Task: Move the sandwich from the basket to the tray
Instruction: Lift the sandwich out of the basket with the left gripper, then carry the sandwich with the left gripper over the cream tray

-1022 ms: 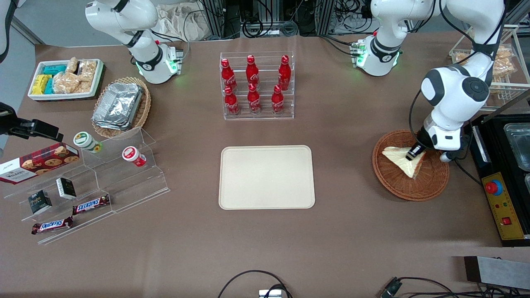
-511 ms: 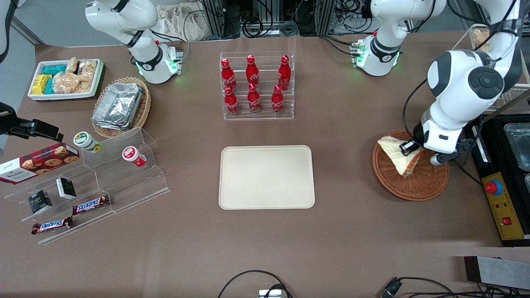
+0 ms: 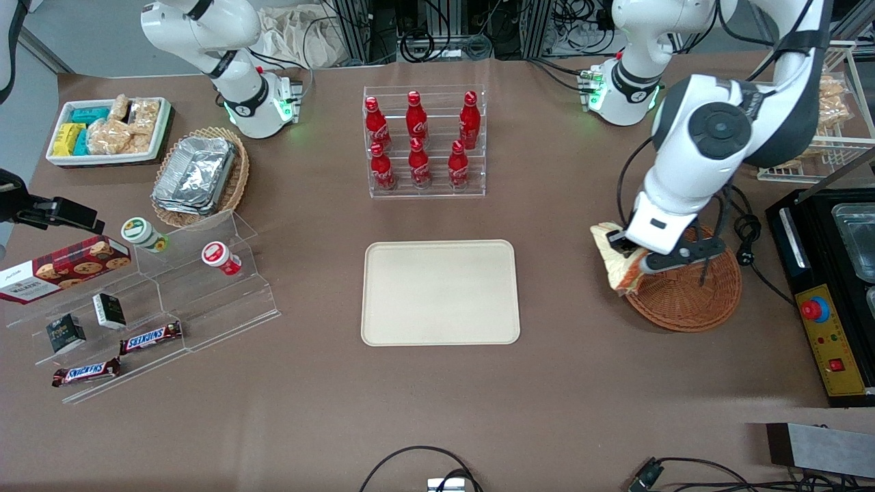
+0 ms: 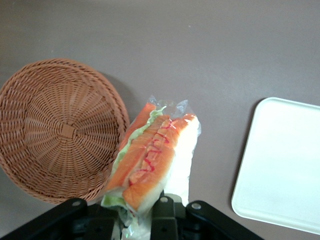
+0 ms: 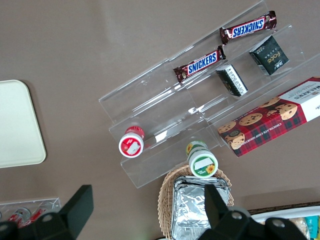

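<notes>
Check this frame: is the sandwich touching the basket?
Apart. In the left wrist view the sandwich hangs from the gripper, clamped at one end, above the table beside the emptied basket; only its edge overlaps the rim in the image.

The left arm bends down over the table toward the working arm's end, wrist tilted toward the middle. Its gripper (image 3: 625, 256) hangs above the surface, fingers (image 4: 162, 220) clamped on a load.

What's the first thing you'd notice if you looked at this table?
The gripper holding a wrapped sandwich in the air over the edge of the round basket. Next, six red bottles in a clear rack, farther from the camera than the bare tray.
</notes>
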### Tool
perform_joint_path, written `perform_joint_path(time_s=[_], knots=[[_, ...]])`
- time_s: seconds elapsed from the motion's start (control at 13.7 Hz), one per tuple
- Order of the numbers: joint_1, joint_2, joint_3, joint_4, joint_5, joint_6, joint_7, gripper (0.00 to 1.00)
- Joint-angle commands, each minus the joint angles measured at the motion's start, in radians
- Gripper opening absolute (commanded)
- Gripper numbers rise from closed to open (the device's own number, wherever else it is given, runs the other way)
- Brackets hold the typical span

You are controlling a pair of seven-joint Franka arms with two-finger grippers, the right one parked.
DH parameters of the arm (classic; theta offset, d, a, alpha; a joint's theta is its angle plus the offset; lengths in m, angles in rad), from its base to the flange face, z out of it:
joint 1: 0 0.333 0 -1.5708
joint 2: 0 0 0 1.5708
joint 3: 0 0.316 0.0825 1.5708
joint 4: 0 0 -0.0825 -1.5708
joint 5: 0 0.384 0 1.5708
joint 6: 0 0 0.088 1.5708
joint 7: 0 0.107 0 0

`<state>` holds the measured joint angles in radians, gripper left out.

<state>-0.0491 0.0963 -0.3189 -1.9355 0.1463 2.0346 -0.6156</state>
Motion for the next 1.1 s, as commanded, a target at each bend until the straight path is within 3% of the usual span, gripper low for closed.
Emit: perform_joint_path(time_s=[0.0, 0.15, 0.44, 0.66, 0.8, 1.02], knots=[[0.000, 0.107, -0.081, 0.148, 0.074, -0.088, -0.073, 0.07], [-0.023, 0.164, -0.124, 0.223, 0.094, -0.125, -0.120, 0.07], [-0.141, 0.271, -0.124, 0.285, 0.182, -0.120, -0.266, 0.07], [-0.202, 0.351, -0.124, 0.361, 0.187, -0.120, -0.305, 0.07], [-0.236, 0.385, -0.124, 0.374, 0.196, -0.117, -0.312, 0.08], [-0.270, 0.439, -0.124, 0.374, 0.269, -0.111, -0.355, 0.08]])
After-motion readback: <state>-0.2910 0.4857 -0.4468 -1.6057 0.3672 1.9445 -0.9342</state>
